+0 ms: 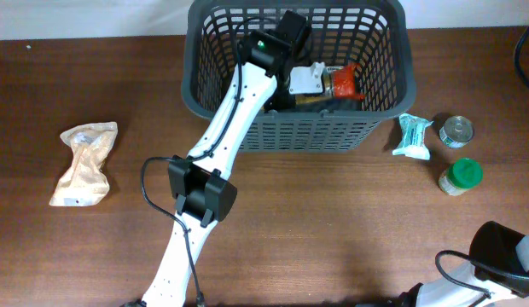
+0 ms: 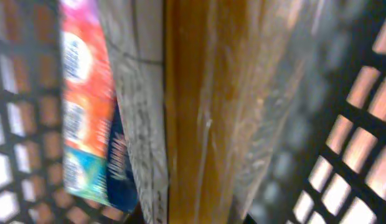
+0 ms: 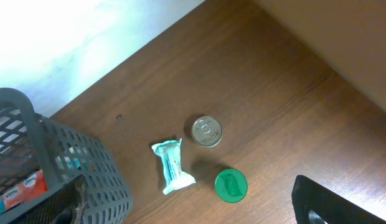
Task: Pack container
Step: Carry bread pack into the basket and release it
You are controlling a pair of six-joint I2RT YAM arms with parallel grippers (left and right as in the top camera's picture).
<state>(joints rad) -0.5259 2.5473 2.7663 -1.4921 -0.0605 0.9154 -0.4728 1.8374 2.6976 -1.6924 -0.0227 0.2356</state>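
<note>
Our left arm (image 1: pixel 239 94) reaches into the dark grey basket (image 1: pixel 316 132) among packets (image 1: pixel 341 81); its fingers hold a packet; best settle items flat, clear of the lattice.

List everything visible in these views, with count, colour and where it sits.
basket: one, dark grey, far centre of the table
groceries in the basket: at least two, a red-orange packet and a brown packet, partly under the arm
bag: one, tan, crumpled, on the table at left
wrapped packet: one, pale teal, just right of the basket
tin can: one, silver, right of the wrapped packet
jar: one, green lid, nearer than the tin can
table: one, brown wood
left arm: one, white, reaching into the basket
right arm: one, white and black, near right corner, fingers unclear
</note>
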